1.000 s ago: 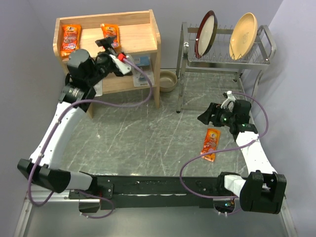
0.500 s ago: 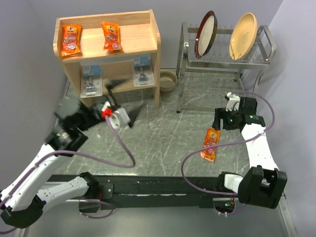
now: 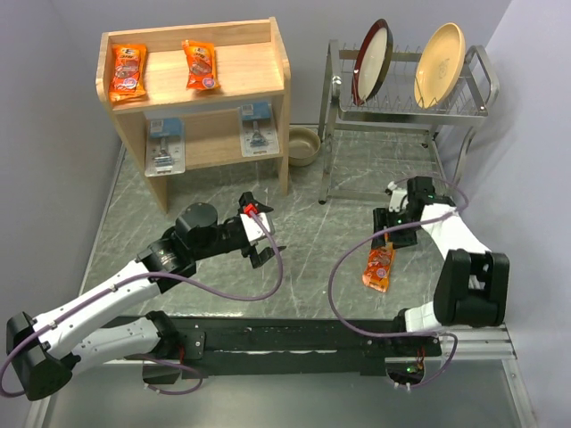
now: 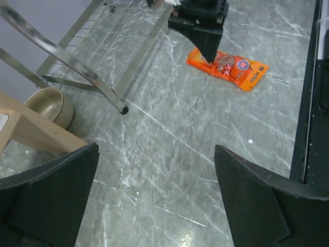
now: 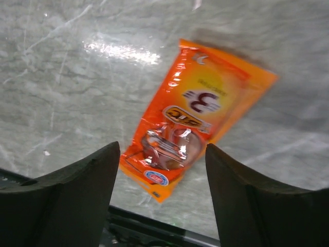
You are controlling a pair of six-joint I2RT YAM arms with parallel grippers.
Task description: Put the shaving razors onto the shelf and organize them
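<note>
Glossy orange razor pack (image 5: 190, 123) lies flat on the desk (image 3: 303, 223) — open marble around. Right end effector (image 3: 387, 223) above it, left end effector (image 3: 264, 237) apart — both spread wide, empty.

Prob. a robot lab: marble-look table (image 3: 312, 223), bare walls (image 3: 45, 107) (kitchen-ish dish rack (image 3: 406, 113)).

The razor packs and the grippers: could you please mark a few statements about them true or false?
Two orange packs lie on the shelf's top tier. True.
The third orange pack sits on the lower tier. False: it lies on the table.
The left gripper holds a blister pack. False: it is open and empty; both blister packs are on the lower tier.
The right gripper hangs open over the third orange pack. True.
</note>
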